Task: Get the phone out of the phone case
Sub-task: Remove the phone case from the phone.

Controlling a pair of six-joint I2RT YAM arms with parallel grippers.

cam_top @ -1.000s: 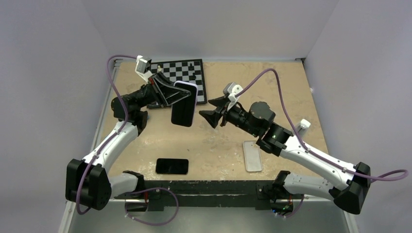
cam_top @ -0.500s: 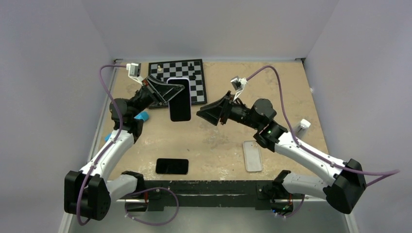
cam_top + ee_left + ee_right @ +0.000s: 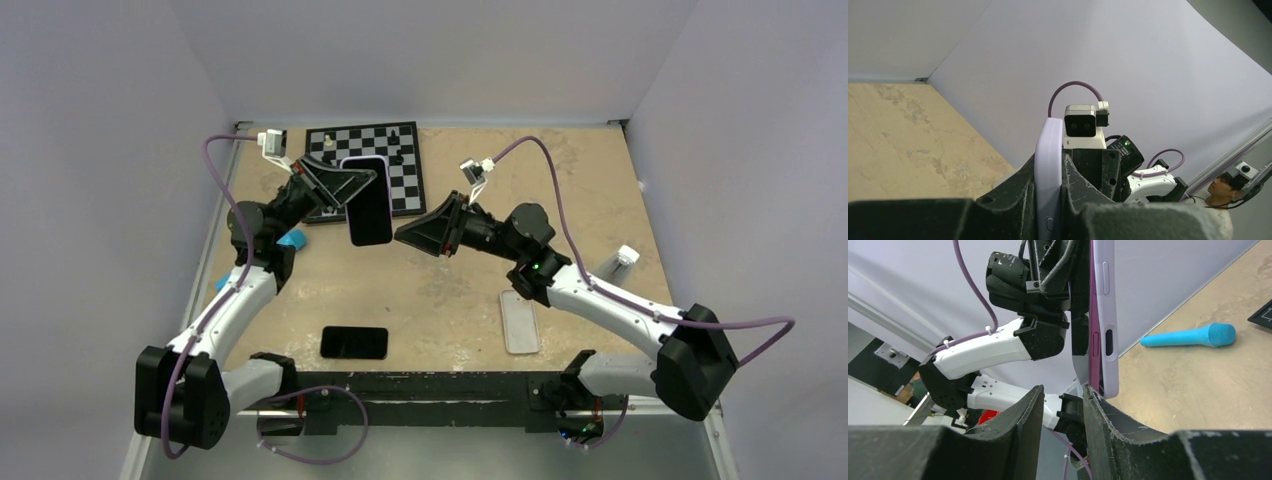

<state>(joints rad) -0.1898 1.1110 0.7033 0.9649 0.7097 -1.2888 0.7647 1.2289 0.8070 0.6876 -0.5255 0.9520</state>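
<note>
My left gripper [image 3: 352, 183] is shut on the phone in its lilac case [image 3: 369, 201] and holds it upright in the air in front of the chessboard. In the left wrist view the case's lilac edge [image 3: 1048, 142] sits clamped between the two black fingers of the left gripper [image 3: 1050, 167]. My right gripper [image 3: 406, 234] is open and empty, just right of the phone's lower edge. In the right wrist view the cased phone [image 3: 1104, 315] hangs edge-on, its bottom corner just above one finger [image 3: 1098, 405] of the right gripper [image 3: 1063, 392], not between the jaws.
A chessboard [image 3: 400, 151] with a few pieces lies at the back. A black phone [image 3: 354, 342] and a pale case [image 3: 519, 320] lie near the front edge. A blue microphone [image 3: 292, 239] lies by the left arm, also in the right wrist view [image 3: 1193, 336]. A white object [image 3: 620, 260] is at the right.
The left gripper lowered and turned the cased phone toward the chessboard. The right gripper moved left and closer to the phone's lower edge, still open.
</note>
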